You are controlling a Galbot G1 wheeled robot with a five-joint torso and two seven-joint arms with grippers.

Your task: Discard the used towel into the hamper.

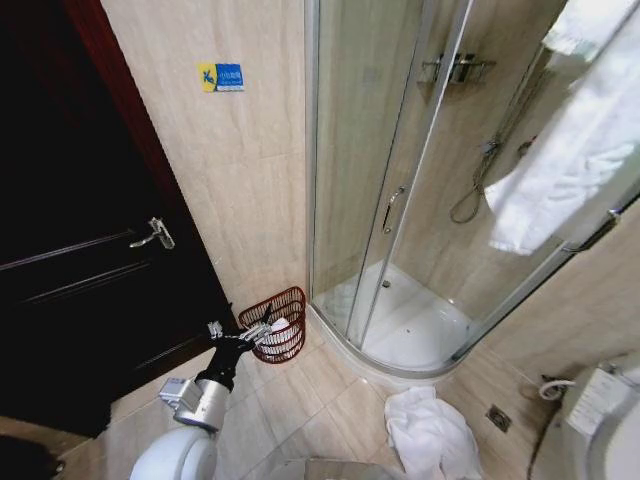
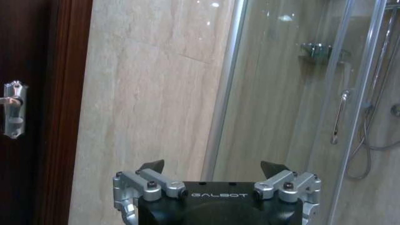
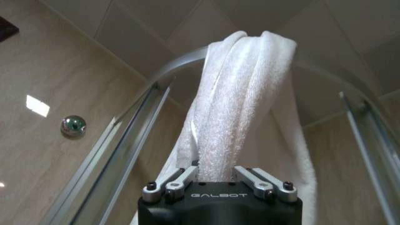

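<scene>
Right gripper (image 3: 217,180): clamped on white terry towel (image 3: 237,112), draped high over shower rail. Left gripper (image 1: 262,333): open, empty, beside round reddish-brown wire hamper (image 1: 285,305) at floor's wall corner. Towel gripped; transfer and drop outstanding.

The beige tiled floor (image 1: 330,400) carries the hamper (image 1: 277,322) and a crumpled white towel (image 1: 430,432).

Hamper (image 1: 276,324) wedged betw dark door (image 1: 70,250) at 9 o'clock & shower glass (image 1: 360,160) at 3; wall behind at 12. Approach open from 6 over bare tiles. White cloth heap (image 1: 430,432) on floor at 4.
</scene>
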